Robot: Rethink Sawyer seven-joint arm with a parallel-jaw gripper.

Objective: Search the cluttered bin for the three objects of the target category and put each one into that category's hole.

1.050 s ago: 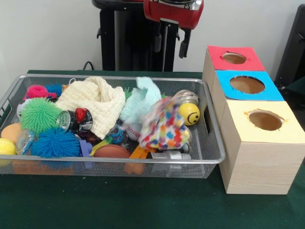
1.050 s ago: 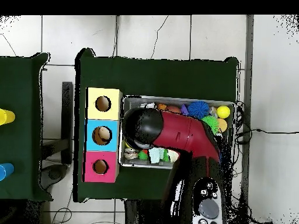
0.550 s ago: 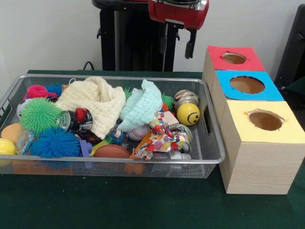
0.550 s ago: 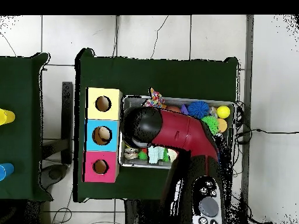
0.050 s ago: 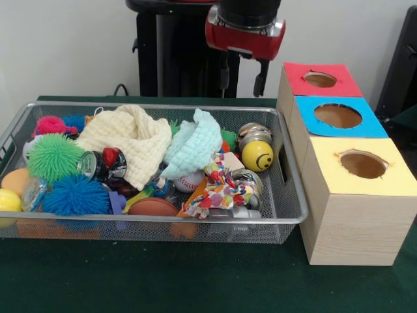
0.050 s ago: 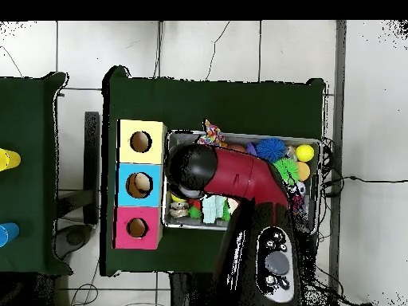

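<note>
My gripper (image 5: 242, 81) hangs open and empty above the right end of the wire bin (image 5: 163, 222), well clear of its contents. A multicoloured cloth (image 5: 221, 192) lies crumpled at the bin's front right, beside a mint cloth (image 5: 193, 146) and a cream cloth (image 5: 127, 140). A yellow smiley ball (image 5: 258, 155) and metal cans (image 5: 254, 132) sit at the right end. Right of the bin stand three boxes with round holes: red (image 5: 339, 73), blue (image 5: 365, 127) and yellow (image 5: 397, 182). In the overhead view the arm (image 6: 239, 175) hides most of the bin (image 6: 315, 143).
Green (image 5: 53, 156), blue (image 5: 75, 194) and pink (image 5: 50, 124) spiky balls fill the bin's left end, with a baseball (image 5: 189, 182) and a brown ball (image 5: 151, 207) near the middle. Green table cloth (image 5: 163, 280) lies in front.
The multicoloured cloth dropped and settled in the bin's front right, and the mint cloth stopped moving. My gripper shifted slightly right and lower.
</note>
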